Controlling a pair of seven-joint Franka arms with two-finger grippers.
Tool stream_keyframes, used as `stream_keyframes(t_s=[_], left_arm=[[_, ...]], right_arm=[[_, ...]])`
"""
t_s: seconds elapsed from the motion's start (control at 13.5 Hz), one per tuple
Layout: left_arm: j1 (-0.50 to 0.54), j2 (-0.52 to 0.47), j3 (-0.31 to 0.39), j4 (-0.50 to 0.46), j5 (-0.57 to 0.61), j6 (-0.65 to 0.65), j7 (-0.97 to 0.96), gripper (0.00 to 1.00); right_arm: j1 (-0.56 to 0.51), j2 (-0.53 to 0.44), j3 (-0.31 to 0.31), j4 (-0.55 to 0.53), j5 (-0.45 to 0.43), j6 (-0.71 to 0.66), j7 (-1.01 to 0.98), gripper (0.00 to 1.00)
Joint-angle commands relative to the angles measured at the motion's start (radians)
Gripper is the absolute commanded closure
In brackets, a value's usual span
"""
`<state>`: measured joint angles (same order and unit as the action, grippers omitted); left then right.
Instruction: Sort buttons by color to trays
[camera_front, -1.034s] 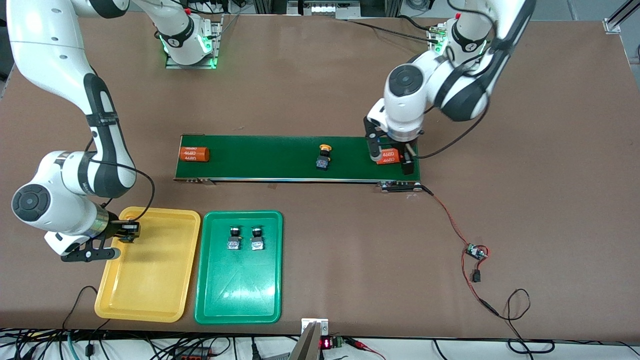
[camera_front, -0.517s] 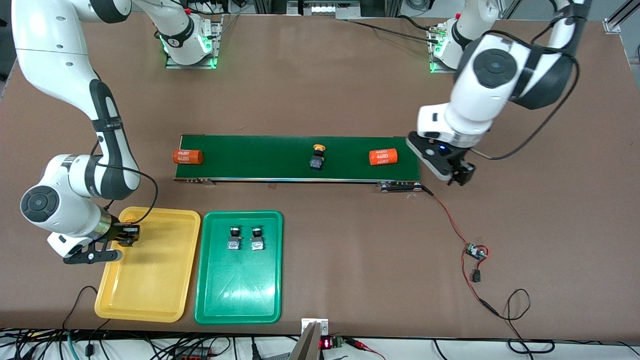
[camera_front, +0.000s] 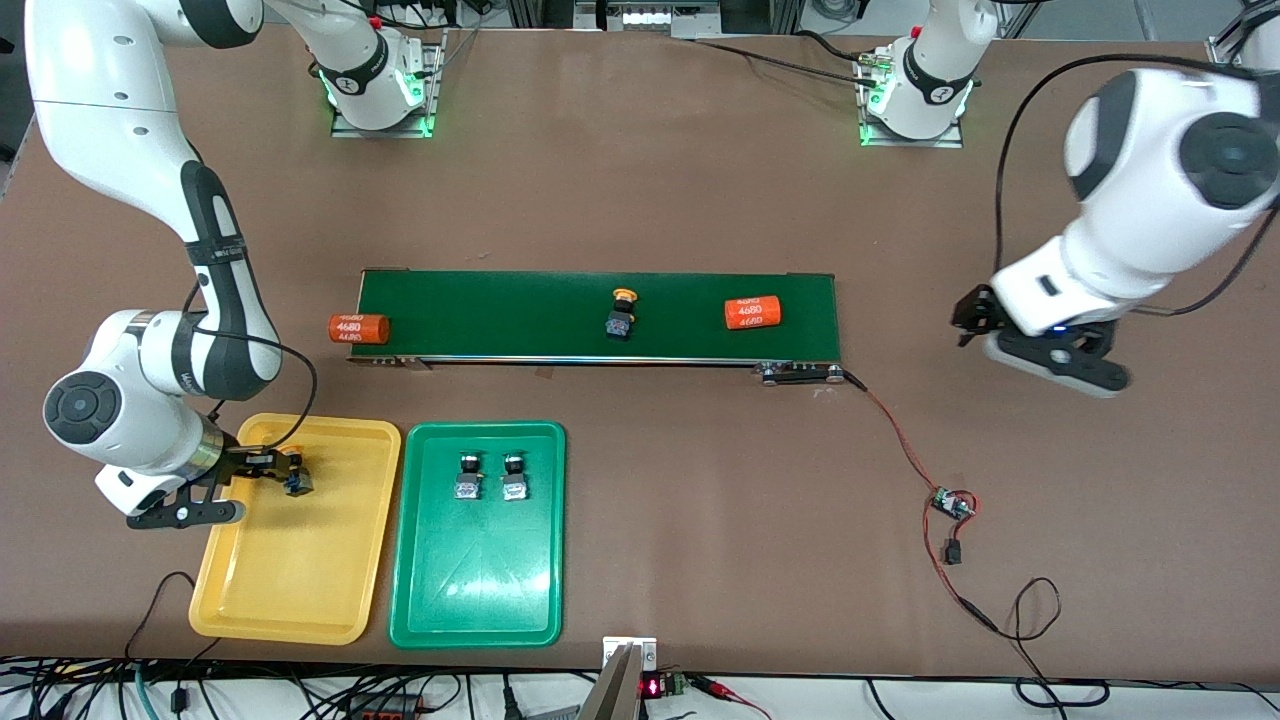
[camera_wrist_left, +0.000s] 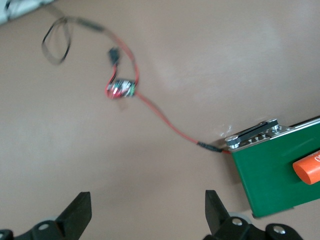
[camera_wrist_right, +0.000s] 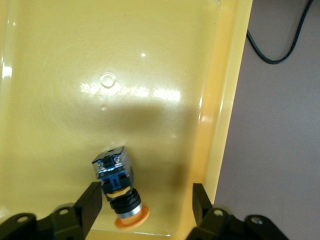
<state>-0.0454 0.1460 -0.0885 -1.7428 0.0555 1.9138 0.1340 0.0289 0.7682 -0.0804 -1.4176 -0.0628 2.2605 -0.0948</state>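
My right gripper (camera_front: 272, 470) (camera_wrist_right: 146, 200) hangs low over the yellow tray (camera_front: 300, 560) (camera_wrist_right: 150, 75), at the tray's end nearest the belt. Its jaws stand open, and a yellow-capped button (camera_front: 295, 483) (camera_wrist_right: 117, 187) lies on its side on the tray floor between them, close to one finger. Two black-capped buttons (camera_front: 467, 477) (camera_front: 514, 477) sit side by side in the green tray (camera_front: 478, 590). Another yellow-capped button (camera_front: 620, 314) rides on the dark green conveyor belt (camera_front: 500, 310). My left gripper (camera_front: 968, 318) (camera_wrist_left: 147, 212) is open and empty over bare table past the belt's end.
Two orange cylinders are present: one (camera_front: 752, 312) (camera_wrist_left: 307, 167) on the belt toward the left arm's end, one (camera_front: 358, 328) at the belt's edge toward the right arm's end. A red wire runs from the belt to a small circuit board (camera_front: 950, 503) (camera_wrist_left: 120, 90).
My right gripper opened and the yellow-capped button now lies in the yellow tray. My left arm swung off the belt toward its own end of the table. Belt items drifted toward the right arm's end.
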Motion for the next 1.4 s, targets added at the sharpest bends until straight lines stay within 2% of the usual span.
stream_keyframes(t_s=[0.0, 0.15, 0.3, 0.37, 0.44, 0.52, 0.66, 0.81, 0.96, 1.18, 1.33], left_arm=[[-0.001, -0.019, 0.022, 0.025, -0.023, -0.071, -0.205, 0.00], [0.001, -0.060, 0.097, 0.028, -0.026, -0.097, -0.292, 0.00], [0.010, -0.071, 0.168, 0.090, -0.025, -0.125, -0.286, 0.00], [0.036, -0.069, 0.173, 0.142, -0.026, -0.178, -0.280, 0.00], [0.053, -0.065, 0.171, 0.164, -0.026, -0.208, -0.268, 0.00], [0.055, -0.066, 0.165, 0.166, -0.026, -0.214, -0.249, 0.00], [0.042, -0.072, 0.150, 0.164, -0.028, -0.238, -0.206, 0.00], [0.045, -0.082, 0.098, 0.146, -0.066, -0.281, -0.214, 0.00], [0.048, -0.085, 0.078, 0.121, -0.088, -0.244, -0.221, 0.00], [0.053, -0.091, 0.075, 0.111, -0.103, -0.214, -0.217, 0.00], [0.055, -0.098, 0.075, 0.105, -0.103, -0.200, -0.208, 0.00]], right_arm=[[0.023, -0.049, 0.001, -0.012, 0.043, -0.088, 0.000, 0.14], [0.055, -0.088, 0.001, -0.014, 0.144, -0.198, 0.062, 0.12], [0.098, -0.125, 0.005, -0.014, 0.191, -0.306, 0.179, 0.07], [0.120, -0.147, 0.008, -0.023, 0.252, -0.329, 0.193, 0.02], [0.143, -0.170, 0.010, -0.039, 0.306, -0.338, 0.205, 0.01], [0.173, -0.188, 0.011, -0.061, 0.322, -0.338, 0.263, 0.00], [0.222, -0.207, 0.019, -0.080, 0.325, -0.338, 0.404, 0.00], [0.256, -0.214, 0.060, -0.095, 0.324, -0.332, 0.481, 0.00], [0.316, -0.210, 0.062, -0.127, 0.314, -0.319, 0.555, 0.00], [0.377, -0.210, 0.062, -0.220, 0.311, -0.202, 0.599, 0.00], [0.419, -0.207, 0.064, -0.239, 0.307, -0.161, 0.603, 0.00]])
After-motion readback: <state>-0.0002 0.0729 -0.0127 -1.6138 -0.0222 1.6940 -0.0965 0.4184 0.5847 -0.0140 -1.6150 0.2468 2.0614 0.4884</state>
